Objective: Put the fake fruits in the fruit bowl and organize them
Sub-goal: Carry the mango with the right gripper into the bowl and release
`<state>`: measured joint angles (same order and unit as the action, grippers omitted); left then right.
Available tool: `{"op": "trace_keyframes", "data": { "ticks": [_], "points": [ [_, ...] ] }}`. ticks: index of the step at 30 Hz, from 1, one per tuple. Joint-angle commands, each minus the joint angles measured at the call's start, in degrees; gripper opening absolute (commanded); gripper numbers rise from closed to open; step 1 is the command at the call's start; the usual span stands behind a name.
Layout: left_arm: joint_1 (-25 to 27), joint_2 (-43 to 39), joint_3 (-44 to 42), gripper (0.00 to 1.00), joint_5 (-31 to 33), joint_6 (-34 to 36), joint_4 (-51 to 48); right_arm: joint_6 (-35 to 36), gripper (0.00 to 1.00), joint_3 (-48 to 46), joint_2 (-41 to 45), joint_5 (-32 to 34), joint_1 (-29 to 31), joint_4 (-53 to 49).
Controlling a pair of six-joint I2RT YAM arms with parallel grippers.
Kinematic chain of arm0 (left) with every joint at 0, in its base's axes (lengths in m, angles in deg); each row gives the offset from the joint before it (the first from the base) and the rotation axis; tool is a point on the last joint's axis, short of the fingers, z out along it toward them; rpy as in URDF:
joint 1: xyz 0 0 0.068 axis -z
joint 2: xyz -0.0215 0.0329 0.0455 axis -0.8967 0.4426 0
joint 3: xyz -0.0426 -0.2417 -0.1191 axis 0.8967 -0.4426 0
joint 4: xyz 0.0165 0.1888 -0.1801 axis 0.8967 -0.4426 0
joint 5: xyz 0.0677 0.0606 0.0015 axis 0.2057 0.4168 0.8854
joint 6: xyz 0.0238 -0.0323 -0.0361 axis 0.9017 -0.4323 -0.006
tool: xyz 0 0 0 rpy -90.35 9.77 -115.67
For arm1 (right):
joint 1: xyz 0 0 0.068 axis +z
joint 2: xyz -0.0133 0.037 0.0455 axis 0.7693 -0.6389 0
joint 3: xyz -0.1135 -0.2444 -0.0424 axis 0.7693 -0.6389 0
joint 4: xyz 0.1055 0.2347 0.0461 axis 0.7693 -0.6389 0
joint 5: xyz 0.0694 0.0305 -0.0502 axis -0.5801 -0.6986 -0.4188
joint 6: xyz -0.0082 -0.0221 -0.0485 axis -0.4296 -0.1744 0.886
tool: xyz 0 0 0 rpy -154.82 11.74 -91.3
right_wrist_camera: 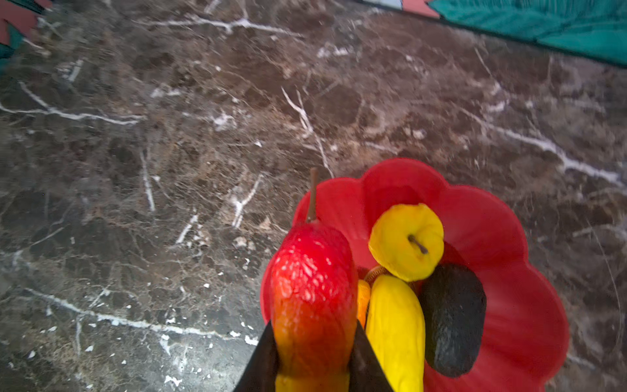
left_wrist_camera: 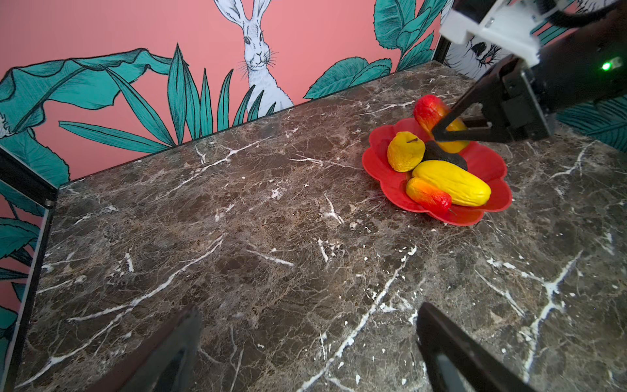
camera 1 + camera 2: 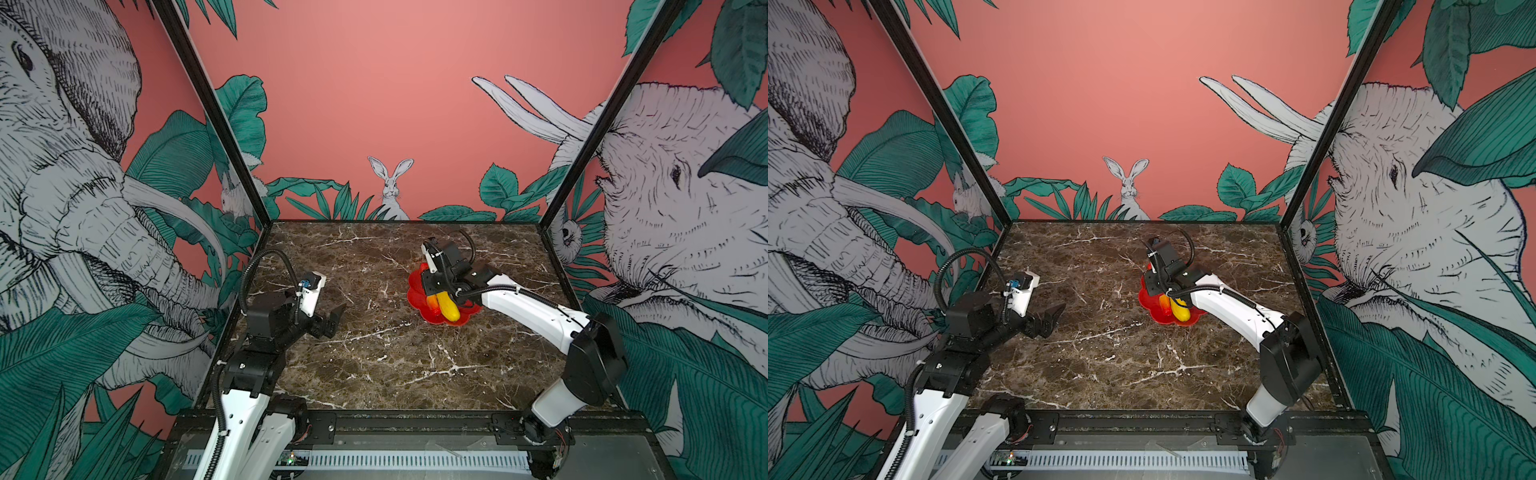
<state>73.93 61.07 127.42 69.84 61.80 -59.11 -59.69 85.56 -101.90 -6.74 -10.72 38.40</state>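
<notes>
The red scalloped fruit bowl [image 2: 488, 163] sits right of centre on the marble table, also seen as bowl [image 3: 415, 286]. In it lie a stubby yellow fruit [image 2: 405, 151], a black-brown oval [image 2: 444, 156], a long yellow one [image 2: 453, 183] and a red-orange-yellow one [image 2: 429, 196]. My right gripper [image 1: 314, 342] is shut on a second red-orange-yellow fruit [image 1: 314, 292], held stem-outward above the bowl's far rim. My left gripper [image 3: 334, 318] hovers open and empty over the table's left side, well away from the bowl.
Bare brown marble [image 3: 395, 365] spreads around the bowl. Black frame posts [image 3: 552, 208] and printed walls close the back and sides. The right arm [image 3: 532, 307] reaches in from the front right over the bowl's right and far side.
</notes>
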Motion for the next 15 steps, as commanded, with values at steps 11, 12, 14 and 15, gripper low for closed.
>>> {"op": "trace_keyframes", "data": {
  "ticks": [11,12,14,15],
  "points": [
    [0.2,-1.0,-0.4,1.00,-0.1,0.5,0.4,-10.5,0.15,0.7,-12.2,-0.8,-1.1,7.3],
    [0.1,-1.2,-0.4,1.00,-0.2,0.4,0.5,-10.8,0.14,1.3,-13.2,-1.1,-1.3,7.4],
    [0.2,-1.2,-0.4,1.00,-0.2,0.5,0.4,-11.2,0.15,1.7,-14.7,-1.0,-1.6,7.5],
    [0.2,-1.1,-0.3,1.00,-0.1,0.4,0.4,-11.3,0.15,1.7,-15.4,-1.2,-1.7,7.6]
  ]
}}
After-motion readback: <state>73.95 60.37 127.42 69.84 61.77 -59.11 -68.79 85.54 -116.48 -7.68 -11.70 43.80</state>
